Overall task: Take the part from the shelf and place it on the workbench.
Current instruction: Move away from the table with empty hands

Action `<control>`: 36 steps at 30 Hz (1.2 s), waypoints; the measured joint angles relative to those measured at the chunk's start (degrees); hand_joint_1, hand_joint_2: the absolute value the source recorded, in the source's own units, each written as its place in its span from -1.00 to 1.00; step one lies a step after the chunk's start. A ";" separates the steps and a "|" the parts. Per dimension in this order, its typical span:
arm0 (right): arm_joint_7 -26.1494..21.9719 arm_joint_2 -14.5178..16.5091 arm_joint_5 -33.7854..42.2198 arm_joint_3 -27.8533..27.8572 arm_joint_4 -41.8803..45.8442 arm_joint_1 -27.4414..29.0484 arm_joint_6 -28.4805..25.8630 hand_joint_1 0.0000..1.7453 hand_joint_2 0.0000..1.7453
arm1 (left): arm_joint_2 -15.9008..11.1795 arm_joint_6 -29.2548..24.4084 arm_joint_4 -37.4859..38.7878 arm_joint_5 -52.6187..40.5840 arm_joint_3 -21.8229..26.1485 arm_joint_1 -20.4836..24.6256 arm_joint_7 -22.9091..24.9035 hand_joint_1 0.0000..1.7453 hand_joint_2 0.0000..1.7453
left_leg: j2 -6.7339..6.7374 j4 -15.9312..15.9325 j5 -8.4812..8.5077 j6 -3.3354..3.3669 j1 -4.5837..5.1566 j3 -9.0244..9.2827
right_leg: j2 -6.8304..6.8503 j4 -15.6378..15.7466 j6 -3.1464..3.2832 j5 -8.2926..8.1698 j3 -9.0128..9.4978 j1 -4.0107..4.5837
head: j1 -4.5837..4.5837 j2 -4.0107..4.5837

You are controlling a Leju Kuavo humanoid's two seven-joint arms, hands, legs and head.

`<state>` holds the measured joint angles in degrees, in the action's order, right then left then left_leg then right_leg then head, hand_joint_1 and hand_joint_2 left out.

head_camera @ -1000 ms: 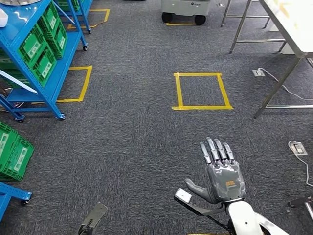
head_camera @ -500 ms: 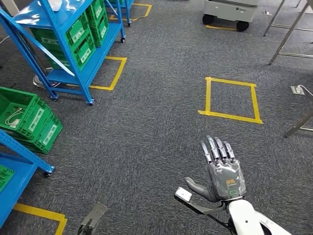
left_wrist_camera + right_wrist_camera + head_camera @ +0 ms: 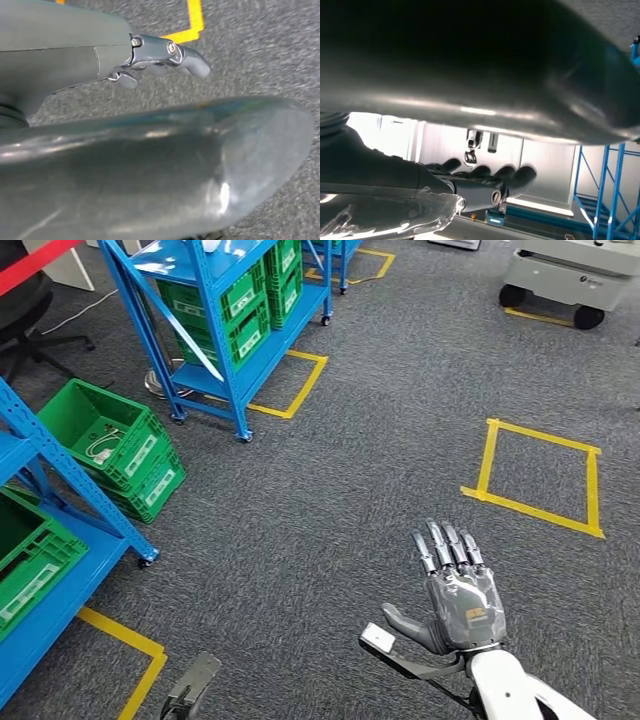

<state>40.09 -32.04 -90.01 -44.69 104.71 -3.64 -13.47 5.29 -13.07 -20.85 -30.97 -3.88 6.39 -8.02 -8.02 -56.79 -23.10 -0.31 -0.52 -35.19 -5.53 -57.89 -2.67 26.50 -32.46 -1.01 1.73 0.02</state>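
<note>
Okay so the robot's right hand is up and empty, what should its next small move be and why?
Probably keep turning left toward the blue shelf. The right hand is raised with fingers spread and holds nothing, and the shelf with its green bins stands far across the grey carpet, out of reach.

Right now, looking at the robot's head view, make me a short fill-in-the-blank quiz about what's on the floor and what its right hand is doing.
1. The right hand holds ____, its fingers spread.
2. The crates on the shelves are coloured ____.
3. The taped square on the carpet is ____.
4. The shelf frames are painted ____.

Missing words: nothing; green; yellow; blue
</note>
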 joint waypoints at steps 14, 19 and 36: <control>-0.01 -0.02 0.00 -0.04 0.05 -0.04 -0.42 -1.00 -1.00 | 0.01 0.13 0.00 0.26 -0.01 0.12 -0.57 -1.00 -1.00 | 12.04 0.00 -0.94 -0.37 0.90 1.17 | 11.05 0.63 0.89 0.36 1.19 1.20 | -0.38 0.00; -0.01 -0.05 -0.01 0.03 0.05 -0.13 -0.57 -1.00 -1.00 | -0.03 0.09 0.00 0.26 0.00 0.01 -0.70 -1.00 -1.00 | 8.85 0.56 -0.70 1.12 0.53 1.13 | 8.96 -2.81 -0.50 3.07 0.04 0.72 | -0.21 0.00; 0.02 -3.27 -0.02 8.27 5.29 6.65 2.09 -1.00 -1.00 | 12.19 -27.41 -47.94 23.98 17.56 -33.58 13.10 -1.00 -1.00 | 6.53 -9.32 -7.08 -0.91 0.58 -2.97 | 6.00 0.25 1.38 0.62 1.06 0.29 | -0.33 0.00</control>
<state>40.11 -35.31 -90.02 -36.42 110.00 3.01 -11.38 17.48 -40.48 -68.79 -6.99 13.68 -27.19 5.08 -1.49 -66.11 -30.18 -1.22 0.06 -38.16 0.47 -57.64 -1.28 27.13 -31.40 -0.73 1.40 0.02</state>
